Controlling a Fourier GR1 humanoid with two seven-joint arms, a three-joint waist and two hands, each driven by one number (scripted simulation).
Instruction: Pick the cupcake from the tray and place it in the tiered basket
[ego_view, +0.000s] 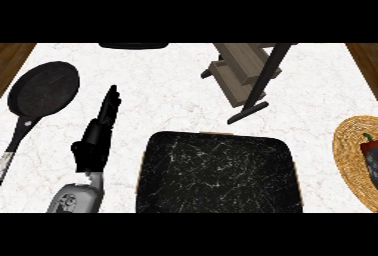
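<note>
A black marbled tray (218, 172) lies at the lower middle of the counter, and its top is bare. No cupcake shows anywhere in the view. The tiered basket (238, 70), wooden shelves on a black frame, stands at the upper right of centre. My left hand (94, 139) rises from the lower left beside the tray's left edge. It is open, with straight fingers (111, 105) pointing away from me, and it holds nothing. My right hand is mostly out of the view.
A black frying pan (43, 90) lies at the far left, its handle running toward the lower left corner. A woven plate (351, 155) at the right edge carries a red item, cut off by the edge. A dark object (133, 45) sits at the top.
</note>
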